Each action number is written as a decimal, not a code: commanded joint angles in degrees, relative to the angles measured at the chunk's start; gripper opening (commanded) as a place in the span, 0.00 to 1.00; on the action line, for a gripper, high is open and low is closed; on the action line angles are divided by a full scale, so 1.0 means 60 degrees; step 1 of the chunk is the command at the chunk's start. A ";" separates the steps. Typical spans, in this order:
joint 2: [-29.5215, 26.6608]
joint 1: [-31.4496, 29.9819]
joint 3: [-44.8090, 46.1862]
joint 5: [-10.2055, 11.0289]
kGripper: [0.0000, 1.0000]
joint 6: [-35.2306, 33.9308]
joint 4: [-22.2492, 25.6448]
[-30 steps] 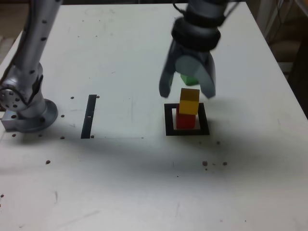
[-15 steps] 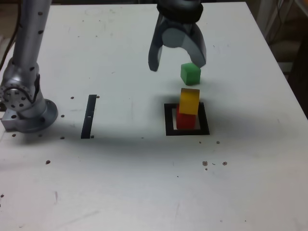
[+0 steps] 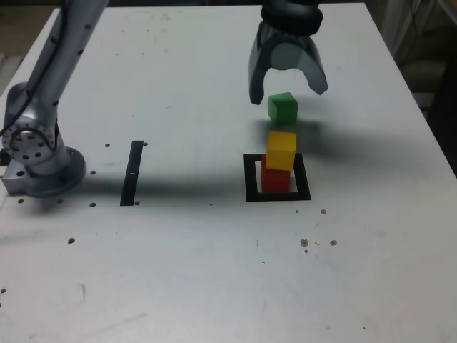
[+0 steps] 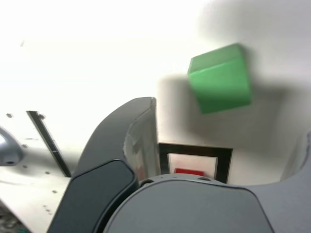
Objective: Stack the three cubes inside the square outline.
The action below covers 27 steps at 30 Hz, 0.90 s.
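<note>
I observe the gripper (image 3: 288, 91) raised above the table (image 3: 178, 271) with its fingers (image 3: 257, 78) spread wide and holding nothing. The green cube (image 3: 283, 108) sits on the table below the fingertips, roughly in line with the gap between them and clear of both; in the wrist view the green cube (image 4: 221, 77) lies beyond the fingers (image 4: 131, 145), apart from either one. The yellow cube (image 3: 281, 149) rests on the red cube (image 3: 275, 177), turned slightly relative to it, and the pair stands inside the square outline (image 3: 277, 194). That stack is nearer the camera than the fingers and close beside the green cube, not touching it. In the wrist view I see part of the square outline (image 4: 194, 149) between the fingers, with a sliver of red (image 4: 188, 171) inside it. A narrow black strip (image 3: 132, 173) lies well off towards the exterior view's left, near the arm's base (image 3: 43, 168).
</note>
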 commanded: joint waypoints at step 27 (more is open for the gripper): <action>0.1867 0.0638 -0.1549 -0.0347 0.29 -0.0239 0.0506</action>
